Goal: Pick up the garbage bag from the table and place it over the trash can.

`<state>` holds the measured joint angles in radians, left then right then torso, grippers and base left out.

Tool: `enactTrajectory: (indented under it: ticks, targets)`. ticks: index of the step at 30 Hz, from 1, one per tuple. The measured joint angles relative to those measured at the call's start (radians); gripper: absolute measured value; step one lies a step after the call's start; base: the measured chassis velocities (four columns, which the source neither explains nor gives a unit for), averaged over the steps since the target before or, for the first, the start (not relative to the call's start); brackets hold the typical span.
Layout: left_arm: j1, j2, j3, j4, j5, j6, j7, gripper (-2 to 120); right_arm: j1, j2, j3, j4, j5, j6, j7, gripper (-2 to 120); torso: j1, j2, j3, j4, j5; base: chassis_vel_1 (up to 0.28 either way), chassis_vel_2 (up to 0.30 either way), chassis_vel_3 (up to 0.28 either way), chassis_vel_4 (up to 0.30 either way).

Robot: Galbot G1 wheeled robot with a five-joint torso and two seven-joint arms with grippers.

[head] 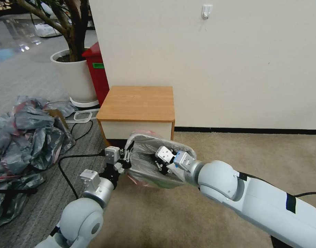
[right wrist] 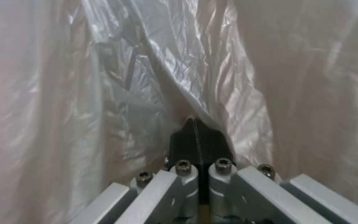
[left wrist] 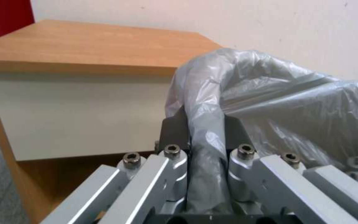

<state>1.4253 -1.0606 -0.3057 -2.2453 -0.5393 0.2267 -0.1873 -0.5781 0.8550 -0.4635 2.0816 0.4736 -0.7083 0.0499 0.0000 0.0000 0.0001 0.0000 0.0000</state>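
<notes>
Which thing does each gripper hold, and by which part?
The left gripper pinches the trash can's rim, with the garbage bag draped over it. The right gripper, inside the bag, is shut on a fold of its inner wall.

Table (head: 135, 103) close behind the trash can (head: 154, 181), open carpet (head: 254, 151) to the right
</notes>
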Motion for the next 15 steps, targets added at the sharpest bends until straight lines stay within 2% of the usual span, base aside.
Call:
enactTrajectory:
  ticks: [15]
  targets:
    - [-0.012,-0.001,0.014,0.0,0.005,0.001,0.016,9,0.06,-0.004,-0.095,-0.063,-0.028,0.001,0.0,0,0.0,0.0,0.0,0.0,0.0,0.0,0.0,0.0,0.0]
